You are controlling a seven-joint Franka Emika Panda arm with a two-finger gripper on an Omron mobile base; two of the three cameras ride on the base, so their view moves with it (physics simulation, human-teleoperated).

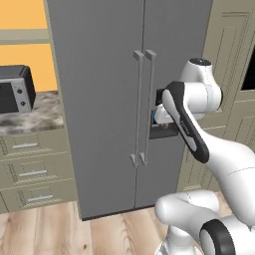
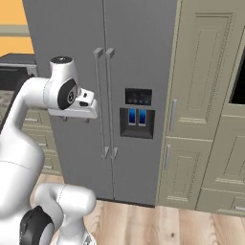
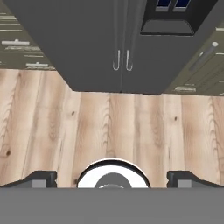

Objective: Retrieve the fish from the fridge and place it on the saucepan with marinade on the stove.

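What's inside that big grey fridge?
Nothing inside can be seen: both doors of the fridge are shut, their bar handles side by side. Whatever it holds is hidden. Only the blue-lit dispenser shows outside.

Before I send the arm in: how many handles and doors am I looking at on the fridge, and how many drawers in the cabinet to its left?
Fridge doors, both shut: 2
Long bar handles at the centre seam: 2
Drawers left of the fridge, under the counter: 3
Total: 7
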